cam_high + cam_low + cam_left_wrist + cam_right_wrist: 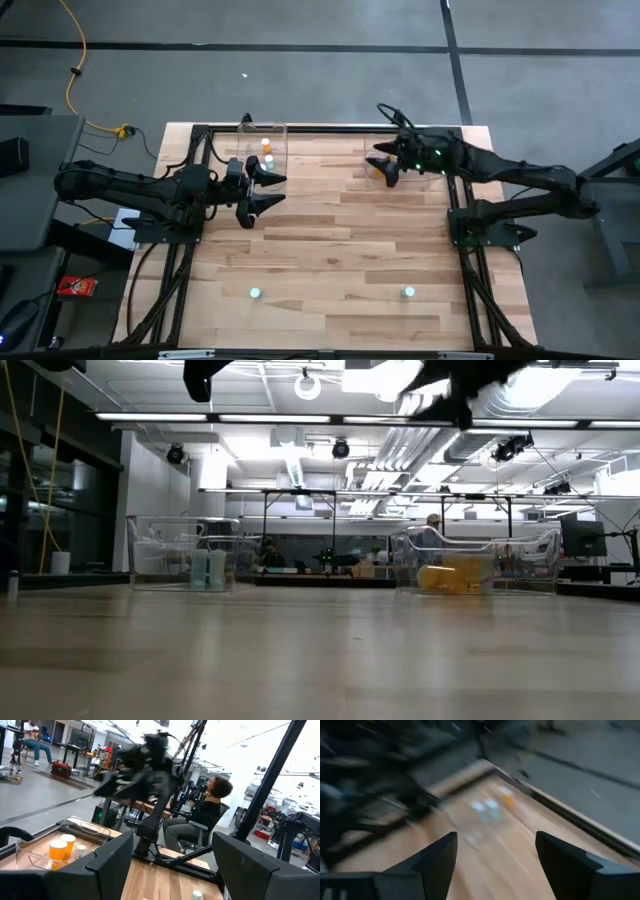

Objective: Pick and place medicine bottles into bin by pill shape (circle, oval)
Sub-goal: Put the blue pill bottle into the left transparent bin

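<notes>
Both pincers, left [268,192] and right [383,166], are held open and empty; two bottles [256,294] are left on the bench [330,260].

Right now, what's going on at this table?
Two robot arms are sorting small medicine bottles into two clear bins at the table's far edge. The left gripper hangs open and empty beside the left bin, which holds a few bottles. The right gripper is open over the right bin, nothing between its fingers. Two white-capped bottles remain on the near side of the table.
</notes>
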Tool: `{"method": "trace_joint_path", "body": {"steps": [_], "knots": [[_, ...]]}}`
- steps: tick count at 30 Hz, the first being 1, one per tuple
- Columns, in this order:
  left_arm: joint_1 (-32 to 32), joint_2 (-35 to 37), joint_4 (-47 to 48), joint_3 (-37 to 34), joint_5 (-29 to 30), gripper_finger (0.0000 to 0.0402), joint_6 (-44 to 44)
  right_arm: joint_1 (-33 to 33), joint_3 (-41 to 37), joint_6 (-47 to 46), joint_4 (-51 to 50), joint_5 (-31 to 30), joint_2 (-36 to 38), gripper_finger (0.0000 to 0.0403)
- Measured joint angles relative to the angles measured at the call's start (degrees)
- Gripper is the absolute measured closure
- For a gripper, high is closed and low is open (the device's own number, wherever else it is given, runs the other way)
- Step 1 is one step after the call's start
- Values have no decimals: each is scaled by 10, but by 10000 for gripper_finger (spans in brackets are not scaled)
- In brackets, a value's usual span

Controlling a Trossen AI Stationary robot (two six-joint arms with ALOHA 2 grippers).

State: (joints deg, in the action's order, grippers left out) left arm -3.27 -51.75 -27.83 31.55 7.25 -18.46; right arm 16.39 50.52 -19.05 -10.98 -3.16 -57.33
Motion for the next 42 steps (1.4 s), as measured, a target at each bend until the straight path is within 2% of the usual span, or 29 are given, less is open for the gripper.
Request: {"method": "trace_joint_path", "body": {"steps": [7, 14, 18, 36, 42], "knots": [[0, 0, 0, 0, 0, 143, 0, -145, 0, 31, 115, -61, -27, 142], [0, 0, 0, 0, 0, 143, 1, -222, 0, 60, 140, -114, -85, 142], [-1, 0, 1, 0, 0, 143, 11, -233, 0, 104, 159, -114, -99, 142], [0, 0, 2, 0, -5, 143, 11, -232, 0, 128, 164, -114, -98, 142], [-1, 0, 15, 0, 13, 143, 11, -232, 0, 131, 164, -114, -98, 142]]}}
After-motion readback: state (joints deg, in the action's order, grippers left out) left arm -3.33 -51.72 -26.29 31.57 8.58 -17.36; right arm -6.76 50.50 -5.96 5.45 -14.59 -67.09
